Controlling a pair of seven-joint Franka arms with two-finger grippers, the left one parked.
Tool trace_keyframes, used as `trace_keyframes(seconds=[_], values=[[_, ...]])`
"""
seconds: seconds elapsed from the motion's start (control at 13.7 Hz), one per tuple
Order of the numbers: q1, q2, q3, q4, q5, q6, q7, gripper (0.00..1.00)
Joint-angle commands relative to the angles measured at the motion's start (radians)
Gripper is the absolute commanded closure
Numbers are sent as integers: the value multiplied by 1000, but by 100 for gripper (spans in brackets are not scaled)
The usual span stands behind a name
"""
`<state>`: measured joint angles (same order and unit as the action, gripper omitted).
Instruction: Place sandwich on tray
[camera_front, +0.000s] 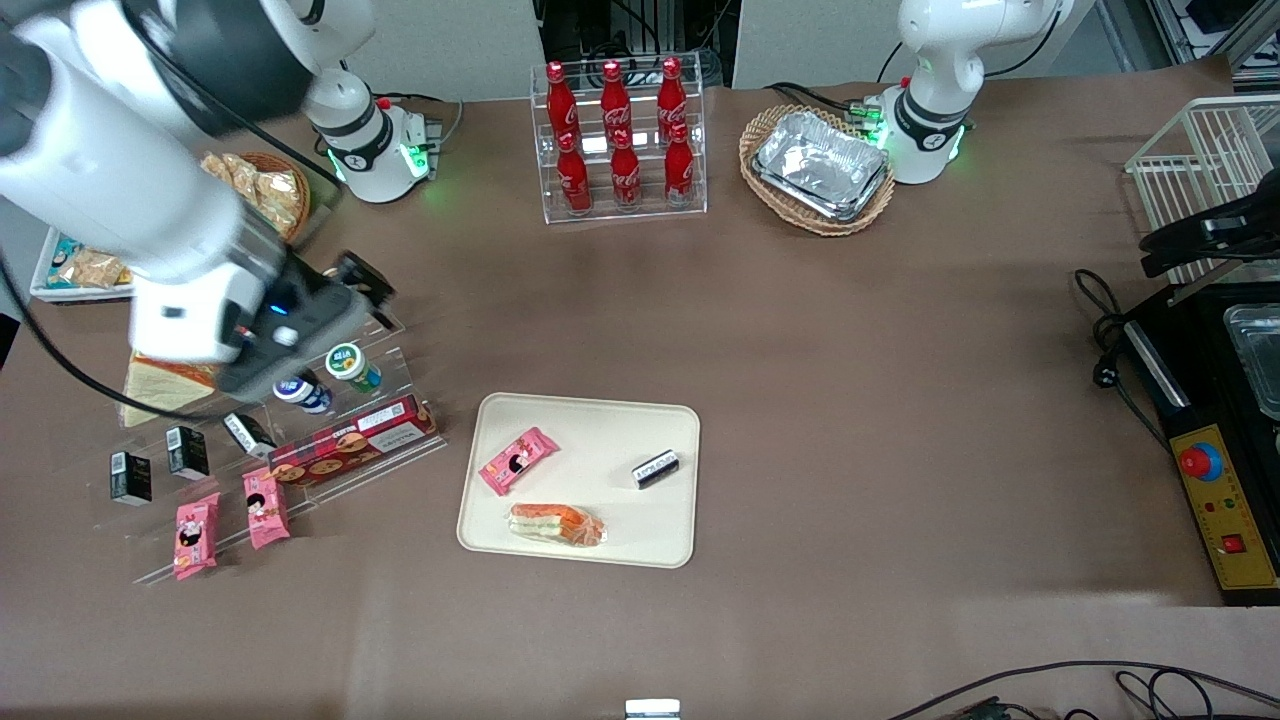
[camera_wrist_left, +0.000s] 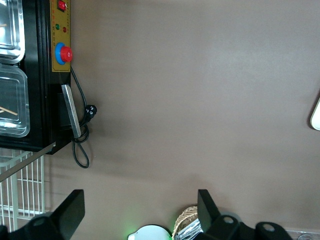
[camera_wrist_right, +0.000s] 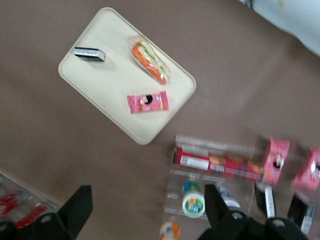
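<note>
The sandwich (camera_front: 557, 525), a small wrapped wedge with orange and pale layers, lies flat on the cream tray (camera_front: 600, 430), near the tray's edge closest to the front camera. It also shows in the right wrist view (camera_wrist_right: 150, 62) on the tray (camera_wrist_right: 105, 82). A pink snack packet (camera_front: 517, 461) and a small black box (camera_front: 656, 468) lie on the tray too. My right gripper (camera_front: 362, 283) is open and empty, raised over the clear display stand toward the working arm's end, well away from the tray. Its fingers (camera_wrist_right: 75, 210) stand wide apart.
A clear stand (camera_front: 300, 440) holds snack packets, small cups and a red box; a larger cream wedge (camera_front: 165, 385) lies on it too. A cola bottle rack (camera_front: 620, 135) and a wicker basket of foil trays (camera_front: 818, 165) stand farther back. A black machine (camera_front: 1220, 480) sits at the parked arm's end.
</note>
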<state>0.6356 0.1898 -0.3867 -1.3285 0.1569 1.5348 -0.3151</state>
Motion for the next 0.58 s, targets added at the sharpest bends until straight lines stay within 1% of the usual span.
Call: trace_keyframes(seconds=[0.0, 0.07, 0.22, 0.29, 0.44, 0.51], values=[[-92, -107, 20, -54, -27, -85, 152, 0], [-120, -122, 20, -54, -27, -96, 197, 0], [-161, -141, 31, -52, -34, -120, 360, 0], [-228, -150, 93, -52, -48, -122, 408, 0], [-521, -159, 364, -54, -115, -107, 439, 0], [-607, -159, 435, -55, -132, -107, 441, 0]])
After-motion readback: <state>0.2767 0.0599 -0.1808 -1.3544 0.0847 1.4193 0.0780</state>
